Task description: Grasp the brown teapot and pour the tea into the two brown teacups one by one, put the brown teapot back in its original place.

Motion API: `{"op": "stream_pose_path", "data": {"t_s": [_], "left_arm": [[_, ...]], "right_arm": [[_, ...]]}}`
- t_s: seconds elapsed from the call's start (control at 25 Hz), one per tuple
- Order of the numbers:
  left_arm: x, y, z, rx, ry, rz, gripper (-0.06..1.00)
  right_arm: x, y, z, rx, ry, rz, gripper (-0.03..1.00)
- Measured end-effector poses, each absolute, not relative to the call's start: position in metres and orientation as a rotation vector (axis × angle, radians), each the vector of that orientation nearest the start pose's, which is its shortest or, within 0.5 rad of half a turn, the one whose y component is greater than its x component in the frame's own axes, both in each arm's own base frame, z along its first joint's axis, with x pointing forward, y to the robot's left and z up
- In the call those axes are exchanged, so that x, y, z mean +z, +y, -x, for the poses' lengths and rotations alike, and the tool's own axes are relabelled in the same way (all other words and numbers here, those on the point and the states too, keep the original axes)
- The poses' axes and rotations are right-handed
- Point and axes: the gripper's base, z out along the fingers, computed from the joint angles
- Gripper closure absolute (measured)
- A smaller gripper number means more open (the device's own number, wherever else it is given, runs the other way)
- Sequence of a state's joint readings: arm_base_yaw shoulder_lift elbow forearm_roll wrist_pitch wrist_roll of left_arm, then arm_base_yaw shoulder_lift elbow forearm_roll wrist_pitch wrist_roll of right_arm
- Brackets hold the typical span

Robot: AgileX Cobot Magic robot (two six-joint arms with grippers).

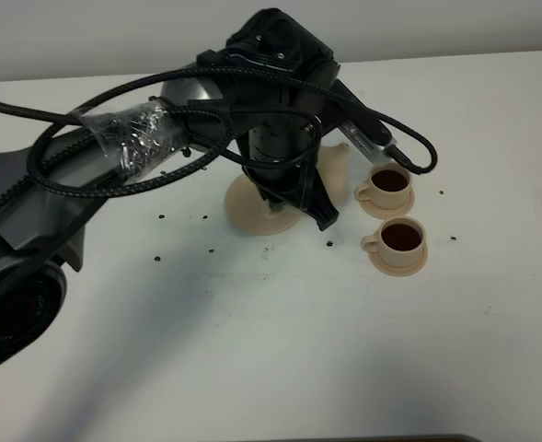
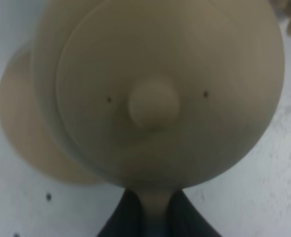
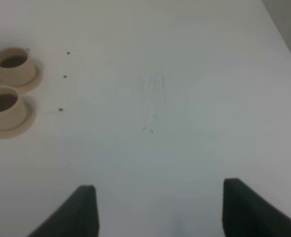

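Note:
The brown teapot [image 2: 155,89] fills the left wrist view, lid knob up. My left gripper [image 2: 155,210] is shut on its loop handle. From the high camera the arm hides most of the teapot [image 1: 338,170]; only its spout side shows beside the left gripper [image 1: 300,198]. It hangs over the right part of the wide saucer [image 1: 252,210], its original place [image 2: 21,128]; contact cannot be told. Both brown teacups, far [image 1: 390,183] and near [image 1: 402,239], hold dark tea on small saucers. My right gripper [image 3: 160,212] is open over bare table, with the teacups [image 3: 12,61] [image 3: 3,104] off to one side.
Small dark specks [image 1: 204,218] lie scattered on the white table around the saucers. The left arm's black cables [image 1: 160,175] loop over the table's left half. A grey wall runs along the table's far edge.

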State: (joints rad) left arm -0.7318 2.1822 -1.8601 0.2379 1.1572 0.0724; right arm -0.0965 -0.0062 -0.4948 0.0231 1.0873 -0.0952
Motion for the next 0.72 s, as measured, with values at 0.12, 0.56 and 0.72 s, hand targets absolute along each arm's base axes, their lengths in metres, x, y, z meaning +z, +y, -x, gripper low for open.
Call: {"op": "stream_pose_path", "data": {"t_s": [0.12, 0.56, 0.72], "left_arm": [[0.209, -0.274, -0.365, 0.235, 2.717, -1.049, 0.81], [0.203, -0.251, -0.384, 0.102, 2.850, -0.659, 0.81], [0.183, -0.250, -0.381, 0.094, 2.863, -0.625, 0.81]], "right_arm": [[0.274, 0.002, 0.006, -0.090, 2.071, 0.000, 0.44], [0.274, 0.002, 0.006, -0.090, 2.071, 0.000, 0.44], [0.274, 0.002, 0.006, -0.090, 2.071, 0.000, 0.44]]}}
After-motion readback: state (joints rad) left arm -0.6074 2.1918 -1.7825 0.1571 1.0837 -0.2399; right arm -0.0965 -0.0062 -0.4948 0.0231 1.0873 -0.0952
